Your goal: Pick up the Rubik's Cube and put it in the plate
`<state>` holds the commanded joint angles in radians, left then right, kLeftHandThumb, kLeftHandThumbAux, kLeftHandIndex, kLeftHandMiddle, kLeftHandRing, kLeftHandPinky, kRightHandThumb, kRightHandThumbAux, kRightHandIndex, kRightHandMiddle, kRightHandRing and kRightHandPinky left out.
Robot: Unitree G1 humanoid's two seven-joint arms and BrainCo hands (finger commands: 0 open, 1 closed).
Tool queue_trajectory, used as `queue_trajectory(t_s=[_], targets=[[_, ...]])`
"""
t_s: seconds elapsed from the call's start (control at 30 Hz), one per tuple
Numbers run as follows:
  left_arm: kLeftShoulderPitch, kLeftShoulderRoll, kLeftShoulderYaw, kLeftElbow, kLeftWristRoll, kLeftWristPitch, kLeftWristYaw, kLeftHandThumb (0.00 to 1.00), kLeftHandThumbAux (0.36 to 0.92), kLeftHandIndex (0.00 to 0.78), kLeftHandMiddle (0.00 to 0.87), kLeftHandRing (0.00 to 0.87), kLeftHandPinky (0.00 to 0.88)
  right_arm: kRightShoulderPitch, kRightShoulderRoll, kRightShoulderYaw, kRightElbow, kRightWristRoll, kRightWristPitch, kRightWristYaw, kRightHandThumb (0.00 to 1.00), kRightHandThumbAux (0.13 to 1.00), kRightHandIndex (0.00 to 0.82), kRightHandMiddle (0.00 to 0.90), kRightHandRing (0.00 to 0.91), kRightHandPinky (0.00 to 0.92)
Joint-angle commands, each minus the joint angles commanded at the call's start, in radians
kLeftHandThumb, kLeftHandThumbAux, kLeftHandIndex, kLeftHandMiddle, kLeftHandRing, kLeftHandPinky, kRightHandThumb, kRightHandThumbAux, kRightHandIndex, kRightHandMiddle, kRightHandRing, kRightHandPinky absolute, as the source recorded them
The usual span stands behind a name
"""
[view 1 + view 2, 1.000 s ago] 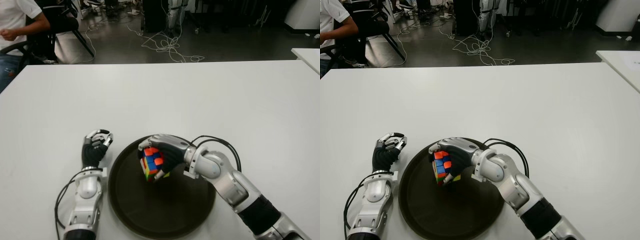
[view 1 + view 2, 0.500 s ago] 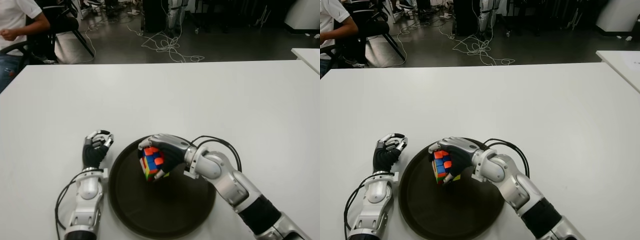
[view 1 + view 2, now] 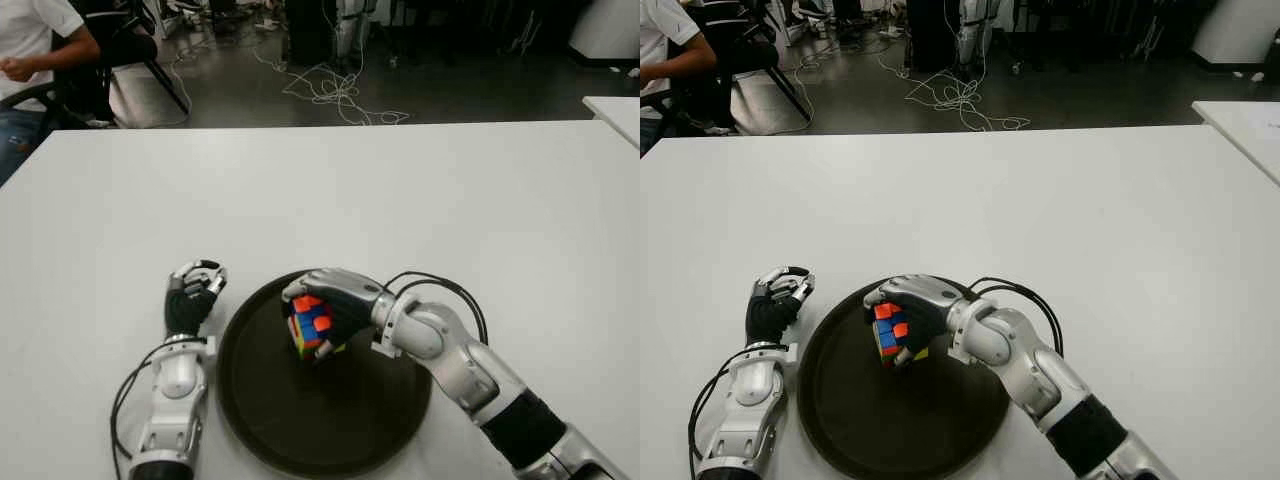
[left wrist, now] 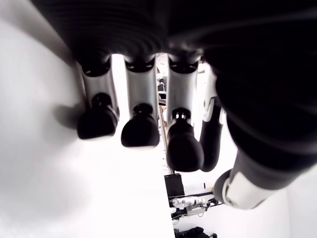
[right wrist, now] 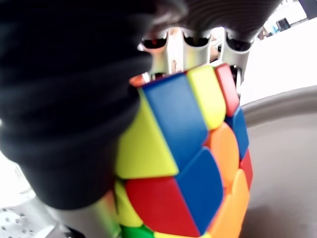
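Observation:
My right hand (image 3: 325,305) is shut on the Rubik's Cube (image 3: 311,326), a many-coloured cube with orange, blue and red tiles showing. The cube (image 5: 188,163) fills the right wrist view, pressed between palm and fingers (image 5: 173,49). Hand and cube are over the far left part of the round dark plate (image 3: 340,420) near the table's front edge; whether the cube touches the plate cannot be told. My left hand (image 3: 192,292) shows just left of the plate, fingers curled and holding nothing.
The white table (image 3: 400,190) stretches far and wide around the plate. A seated person (image 3: 35,50) is beyond its far left corner, with chairs and floor cables (image 3: 335,95) behind. Another white table's corner (image 3: 615,110) shows at the far right.
My right hand has shifted slightly right and toward the plate's middle with the cube still in it. The left hand has not moved.

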<state>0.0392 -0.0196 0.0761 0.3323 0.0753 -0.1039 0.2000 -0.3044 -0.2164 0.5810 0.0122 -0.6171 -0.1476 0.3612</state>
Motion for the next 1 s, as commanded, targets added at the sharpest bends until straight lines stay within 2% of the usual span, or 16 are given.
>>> queue_trajectory(t_s=[0.03,0.23,0.27,0.37,0.53,0.63,0.83,1.0], targets=[[0.0,0.001,0.0,0.0,0.0,0.0,0.0,0.706,0.707,0.443,0.804,0.813,0.795,-0.002,-0.001,0.001,0.002,-0.003,-0.005,-0.002,0.045,0.964,0.469,0.669,0.643,0.545],[0.001,0.003,-0.002,0.0,0.003,-0.002,-0.003,0.706,0.707,0.443,0.807,0.817,0.802,-0.01,-0.011,0.004,0.01,-0.013,-0.041,-0.004,0.004,0.959,0.342,0.496,0.432,0.341],[0.001,0.003,-0.002,0.0,0.004,-0.004,-0.003,0.706,0.707,0.443,0.808,0.818,0.802,-0.011,-0.013,0.003,0.008,-0.008,-0.049,0.0,0.003,0.957,0.331,0.481,0.417,0.327],[0.002,0.005,-0.004,0.001,0.007,-0.007,-0.003,0.706,0.707,0.444,0.809,0.821,0.809,-0.013,-0.013,-0.002,0.005,0.017,-0.059,0.019,0.0,0.953,0.268,0.365,0.324,0.268],[0.004,0.009,-0.007,-0.008,0.008,0.005,-0.009,0.706,0.707,0.444,0.807,0.822,0.809,-0.007,0.004,-0.014,0.02,0.101,-0.046,0.072,0.0,0.967,0.192,0.224,0.215,0.227],[0.006,0.013,-0.012,-0.02,0.011,0.018,-0.015,0.707,0.706,0.444,0.803,0.821,0.803,-0.006,0.004,-0.017,0.028,0.128,-0.055,0.082,0.0,0.96,0.126,0.136,0.134,0.141],[0.013,0.022,-0.021,-0.042,0.018,0.041,-0.023,0.709,0.706,0.443,0.799,0.818,0.798,-0.011,0.0,-0.02,0.035,0.15,-0.067,0.09,0.0,0.942,0.033,0.038,0.042,0.06],[0.017,0.031,-0.031,-0.056,0.03,0.056,-0.023,0.709,0.706,0.444,0.796,0.817,0.8,-0.017,-0.006,-0.018,0.044,0.145,-0.072,0.09,0.0,0.942,0.005,0.006,0.007,0.02]])
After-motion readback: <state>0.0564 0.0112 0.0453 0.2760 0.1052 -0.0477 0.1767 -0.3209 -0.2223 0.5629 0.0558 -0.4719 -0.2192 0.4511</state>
